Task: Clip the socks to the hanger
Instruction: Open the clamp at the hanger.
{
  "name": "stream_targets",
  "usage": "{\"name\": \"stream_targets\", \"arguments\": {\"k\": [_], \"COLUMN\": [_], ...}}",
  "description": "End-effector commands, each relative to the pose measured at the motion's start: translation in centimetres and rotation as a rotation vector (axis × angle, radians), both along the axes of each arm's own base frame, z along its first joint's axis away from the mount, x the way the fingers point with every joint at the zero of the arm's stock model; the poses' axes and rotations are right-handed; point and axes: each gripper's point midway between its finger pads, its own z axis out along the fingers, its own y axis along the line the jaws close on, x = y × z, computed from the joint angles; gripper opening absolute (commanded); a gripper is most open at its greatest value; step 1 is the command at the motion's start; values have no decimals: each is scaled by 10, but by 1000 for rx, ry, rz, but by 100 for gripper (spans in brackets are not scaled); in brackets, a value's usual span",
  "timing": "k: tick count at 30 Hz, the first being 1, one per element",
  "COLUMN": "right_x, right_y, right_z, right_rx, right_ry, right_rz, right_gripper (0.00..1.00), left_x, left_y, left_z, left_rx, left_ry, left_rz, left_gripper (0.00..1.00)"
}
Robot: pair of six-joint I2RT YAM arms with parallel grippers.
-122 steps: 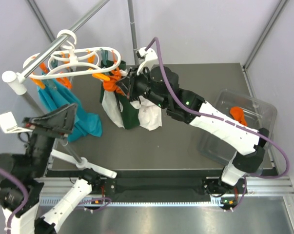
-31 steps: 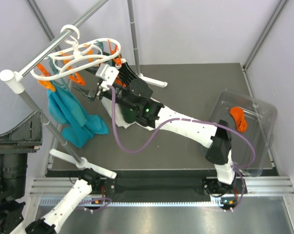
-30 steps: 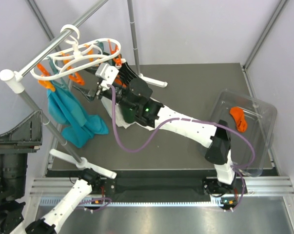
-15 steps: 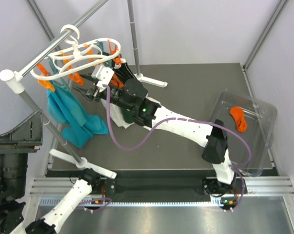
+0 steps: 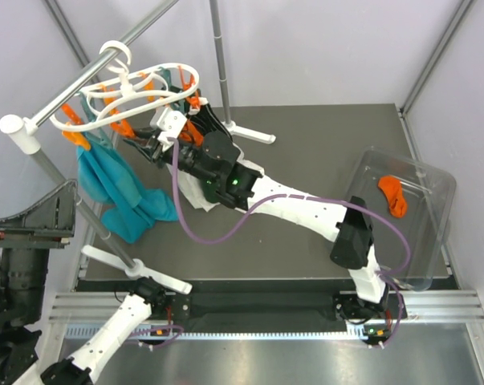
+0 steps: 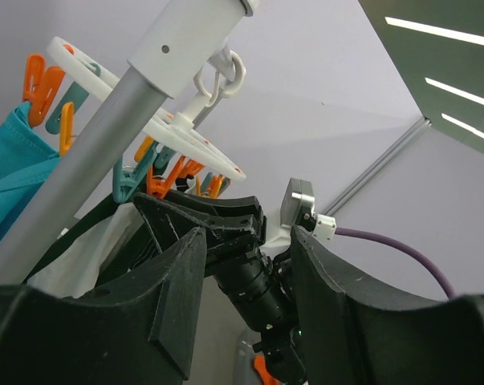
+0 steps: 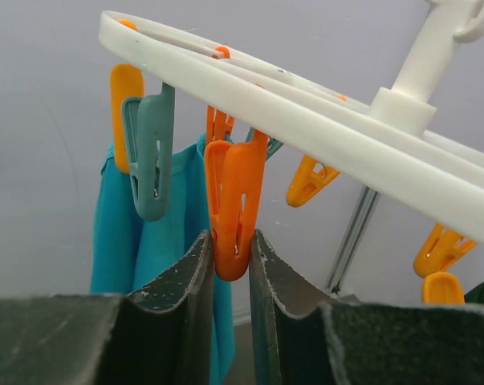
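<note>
A: Hanger (image 7: 306, 120) – where's it at?
B: Hung by its hook (image 6: 225, 72) on the grey rail (image 6: 105, 148), back-L, above the table (image 5: 306, 136). White oval ring w/ pegs (image 7: 310, 180) dangling under it, mostly orange, plus a teal peg (image 7: 149, 156).
A: Socks?
B: Only one I can make out for sure: an orange sock (image 5: 392, 195) lying in the clear bin (image 5: 370, 220) at the far R of the table, well apart from the hanger.
A: R gripper?
B: R gripper (image 7: 232, 241) is up just under the ring. Fingers nearly together, one on each side of an orange peg (image 7: 232, 188), both touching its lower end, so it's pinching that peg. Teal peg hangs just beside it, to the L in the wrist view. R arm (image 5: 306, 204) stretches from its base at near R across the table to back-L.
A: L gripper?
B: L gripper (image 6: 248, 241) is high at the L edge, beside the rail's stand (image 5: 105, 233), pointing up twd the hanger. Fingers well apart, nothing btw them; thru the gap you see the R arm.
A: Anything else hanging?
B: Teal cloths (image 5: 113, 184) hang from the ring's L end. White cloth (image 5: 195, 196) sits under the R arm, mostly hidden – can't tell if it's clipped. Purple cable (image 5: 201, 241) loops from the R wrist down over the table.
</note>
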Motion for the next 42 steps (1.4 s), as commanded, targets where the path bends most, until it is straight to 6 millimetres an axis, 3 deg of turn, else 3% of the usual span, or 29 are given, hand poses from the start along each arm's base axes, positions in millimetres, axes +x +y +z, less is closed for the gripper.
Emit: {"name": "stream_targets", "arguments": {"k": [1, 2, 4, 8, 12, 15, 18, 19, 22, 33, 42], "right_x": [-11, -9, -20, -23, -32, -42, -44, -45, -46, -52, -60], "right_y": [-32, -34, -42, -53, -62, -63, -64, -65, -66, -67, -66], "right_z": [52, 48, 61, 58, 59, 57, 56, 57, 58, 57, 54], "right_rx": [110, 85, 83, 10, -18, -37, -42, -40, -37, -32, -43], "right_ry": [6, 33, 49, 142, 183, 183, 179, 179, 176, 173, 156], "right_rz": [-10, -28, -25, -61, -55, -28, -24, -22, -17, 9, 29], "right_gripper": [0, 0, 0, 0, 0, 0, 0, 0, 0, 0, 0], "left_x": [27, 32, 47, 79, 108, 122, 136, 139, 141, 153, 164], "left_y": [-23, -27, -35, -50, -50, -56, -62, -56, -46, -49, -52], "left_z": [-4, -6, -8, -13, -23, -26, -35, -37, -43, -42, -42], "left_rx": [67, 81, 104, 160, 147, 121, 118, 96, 58, -84, -166], "left_ry": [81, 99, 137, 190, 245, 269, 321, 342, 362, 367, 332], "left_rz": [-48, -56, -58, -49, 17, 17, 18, 56, 111, 110, 111], "left_gripper": [51, 51, 51, 52, 54, 69, 71, 71, 71, 68, 61]}}
